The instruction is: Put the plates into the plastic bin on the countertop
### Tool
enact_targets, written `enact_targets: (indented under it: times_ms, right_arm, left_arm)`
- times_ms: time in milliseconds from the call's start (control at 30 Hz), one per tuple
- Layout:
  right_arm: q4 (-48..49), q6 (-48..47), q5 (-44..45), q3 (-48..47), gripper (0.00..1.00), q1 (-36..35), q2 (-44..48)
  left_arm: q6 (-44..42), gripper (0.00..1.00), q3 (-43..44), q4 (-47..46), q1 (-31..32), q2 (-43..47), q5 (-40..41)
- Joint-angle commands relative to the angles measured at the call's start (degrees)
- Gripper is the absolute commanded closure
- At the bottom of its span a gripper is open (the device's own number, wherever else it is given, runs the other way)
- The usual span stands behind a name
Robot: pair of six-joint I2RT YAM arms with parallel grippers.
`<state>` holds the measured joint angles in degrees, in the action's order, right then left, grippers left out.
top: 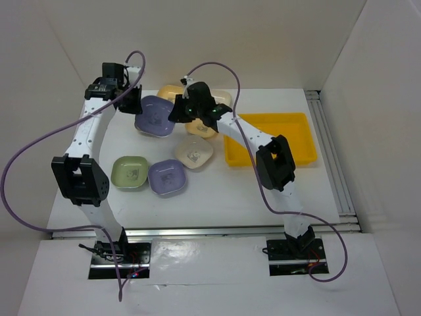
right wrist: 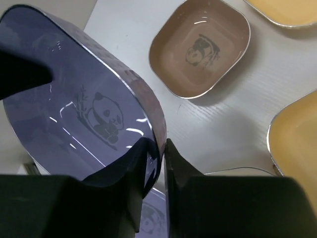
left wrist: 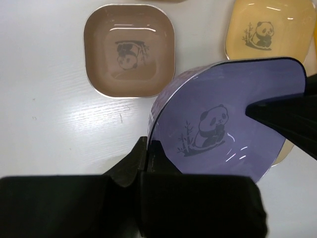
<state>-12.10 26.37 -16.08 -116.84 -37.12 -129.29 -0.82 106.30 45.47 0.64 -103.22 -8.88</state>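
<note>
Quick tally: lavender plate (top: 155,117) (top: 166,178) x2, green plate (top: 129,172) x1, cream plate (top: 194,153) x2, brown plate (left wrist: 129,49) x1, yellow plate (right wrist: 292,7) (right wrist: 297,144) x2 min., can't tell beyond that. Also bin (top: 296,141) x1, arm (top: 89,131) (top: 250,135) x2.

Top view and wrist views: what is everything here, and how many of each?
held lavender plate: one, lavender, lifted at far left.
second lavender plate: one, lavender, near centre.
green plate: one, green, near left.
cream plates: two, cream, centre and far side.
yellow-orange plates: two, far side.
brown plate: one, brown, far side.
plastic bin: one, yellow, right.
countertop: white.
left gripper: black, pinching held plate's rim.
right gripper: black, pinching opposite rim.
</note>
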Motion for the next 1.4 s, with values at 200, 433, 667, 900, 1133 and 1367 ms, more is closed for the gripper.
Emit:
enact_targets:
  times_ms: [200, 433, 667, 900, 1133, 1367]
  right_arm:
    - [-5.11, 0.08, 8.42, -2.16, 1.0, 0.03, 1.67]
    - [-12.59, -9.63, 8.17, 5.98, 1.0, 8.81, 12.3]
    - [-17.17, -24.25, 11.66, 20.75, 1.0, 20.41, 27.23]
    - [-13.74, -19.52, 11.42, 35.53, 1.0, 31.32, 33.49]
    - [-4.0, -12.84, 10.89, 44.58, 1.0, 32.03, 32.97]
    - [5.15, -9.41, 14.14, 49.16, 1.0, 33.17, 30.69]
  left_arm:
    - [5.04, 0.55, 7.51, 1.37, 0.5, -2.34, -4.99]
    - [0.83, 0.04, 4.54, 1.37, -0.64, 2.05, -3.6]
    - [-4.1, 0.0, -7.5, 1.37, -5.99, 7.85, -0.53]
    - [-5.77, 0.0, -14.97, -0.73, -12.24, 9.09, 1.24]
    - [-7.0, 0.0, -21.22, -1.79, -16.46, 7.86, -7.62]
    - [-8.14, 0.0, -24.83, -4.6, -16.99, 6.72, -12.38]
